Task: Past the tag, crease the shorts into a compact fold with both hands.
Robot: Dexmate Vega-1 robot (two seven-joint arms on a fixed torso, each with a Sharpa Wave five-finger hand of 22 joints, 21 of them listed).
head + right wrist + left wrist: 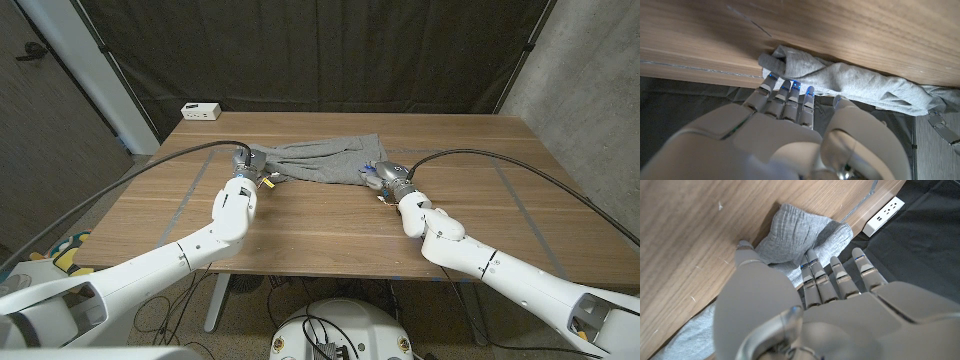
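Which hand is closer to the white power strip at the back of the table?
Left. The left hand grips the shorts at their left end, on the same side as the power strip. The right hand holds the shorts' opposite end, farther from it.

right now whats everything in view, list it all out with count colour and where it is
shorts: one, grey, bunched in a strip across the far middle of the table, between the two hands
table: one, brown wood, taking up the middle of the head view
power strip: one, white, at the table's far left corner
tape lines: several, pale grey, on the tabletop to the left and right of the shorts
curtain: one, black, hanging behind the table
left hand: one, grey, gripping the left end of the shorts
right hand: one, grey, gripping the right end of the shorts
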